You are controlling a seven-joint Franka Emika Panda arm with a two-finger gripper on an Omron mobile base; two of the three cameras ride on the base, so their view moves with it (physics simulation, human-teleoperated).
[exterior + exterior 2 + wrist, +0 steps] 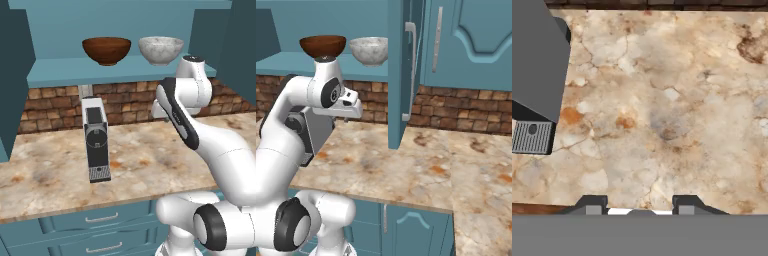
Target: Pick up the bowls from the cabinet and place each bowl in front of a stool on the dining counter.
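**Both bowls were up on the shelf, arm hadn't gone for either**

So the wooden bowl (106, 50) and the marbled bowl (160, 49) sat side by side on the cabinet shelf (60, 70), close together but not touching, wooden one toward the left, marbled one toward the right end. Both upright, nothing in them as far as the views showed.

The tool (640, 206) was down low, pointing straight at the table (677, 100) under the cabinet. In the hand view its two tips stood partway apart with bare marbled stone between them, so half-open and holding nothing. The coffee machine (96, 142) stood near the back of that table, toward its left side, and its drip tray corner showed at the left of the hand view.

Judging from this, the pick step hadn't really started; the arm would need to lift and tip the tool up toward the shelf.

What could go wrong from there:

- The open cabinet door (401, 75) hung just right of the marbled bowl. A wide swing on the way up could clip its edge.
- The bowls were near each other, so going for one with the fingers spread could nudge the other along or off the shelf.
- Bowl rims are curved and the wooden one looked glossy, so a shallow pinch might slip.
- The shelf's front lip could catch the fingers if the approach came in too low.
- The coffee machine was close enough to the elbow's path to get bumped.
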